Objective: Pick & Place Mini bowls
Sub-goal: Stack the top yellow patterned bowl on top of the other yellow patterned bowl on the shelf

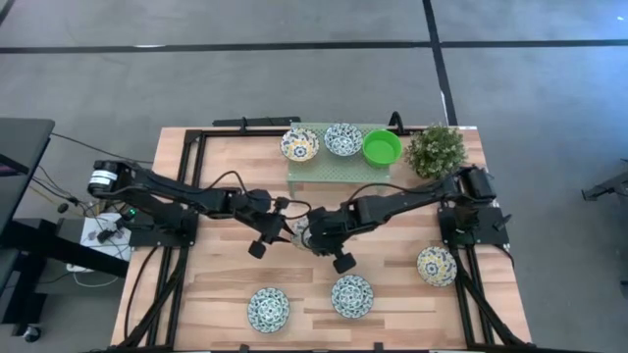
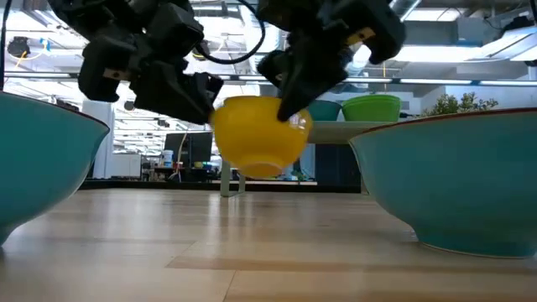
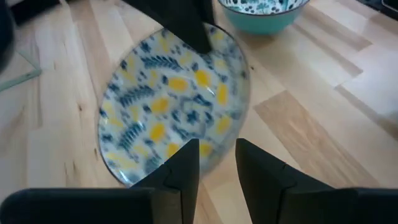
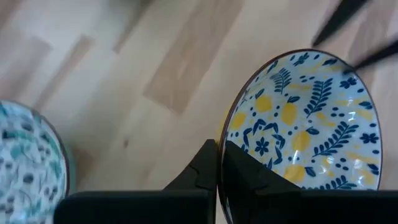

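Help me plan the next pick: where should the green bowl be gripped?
Probably pinch the green bowl by its rim from above: it sits upright, open, on the rack. Take the table-side edge; a patterned bowl and the plant flank it.

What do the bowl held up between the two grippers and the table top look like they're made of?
The held bowl looks like glazed ceramic: glossy patterned inside, yellow outside with highlights, though melamine is possible. The right gripper pinches its rim; the left gripper is open beside it. The table top looks like pale wood planks with visible grain.
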Tool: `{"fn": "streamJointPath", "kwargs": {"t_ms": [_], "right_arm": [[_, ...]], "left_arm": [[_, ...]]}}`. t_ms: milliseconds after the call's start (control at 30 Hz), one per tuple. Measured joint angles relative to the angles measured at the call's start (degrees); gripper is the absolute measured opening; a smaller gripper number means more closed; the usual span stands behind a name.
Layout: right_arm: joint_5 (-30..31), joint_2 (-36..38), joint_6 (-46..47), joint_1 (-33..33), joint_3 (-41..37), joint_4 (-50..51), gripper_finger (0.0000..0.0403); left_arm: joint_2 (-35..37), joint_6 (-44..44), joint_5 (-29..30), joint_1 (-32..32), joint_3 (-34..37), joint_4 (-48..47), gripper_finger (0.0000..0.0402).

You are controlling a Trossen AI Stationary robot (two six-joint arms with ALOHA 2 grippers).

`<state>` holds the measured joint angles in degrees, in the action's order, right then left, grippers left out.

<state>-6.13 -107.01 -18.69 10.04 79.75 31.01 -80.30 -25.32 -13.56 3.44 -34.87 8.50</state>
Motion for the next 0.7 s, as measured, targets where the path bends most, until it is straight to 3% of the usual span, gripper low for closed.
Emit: {"fn": "streamJointPath", "kwargs": {"t_ms": [300, 533, 700], "right_arm": [[-0.1, -0.1, -4.8, -1.1, 0.2, -0.3, 0.0008], [-0.2, -0.2, -7.1, -2.4, 0.2, -1.7, 0.0032], [0.5, -0.1, -6.3, -3.7, 0.6, -6.7, 0.0069]], "left_arm": [[-1.5, -4.7, 1.4, 0.0, 0.0, 0.6, 0.0099], [-1.5, -6.8, 0.5, 0.4, 0.2, -0.4, 0.002], [-1.6, -5.5, 2.5, 0.6, 0.1, 0.8, 0.0014]]}}
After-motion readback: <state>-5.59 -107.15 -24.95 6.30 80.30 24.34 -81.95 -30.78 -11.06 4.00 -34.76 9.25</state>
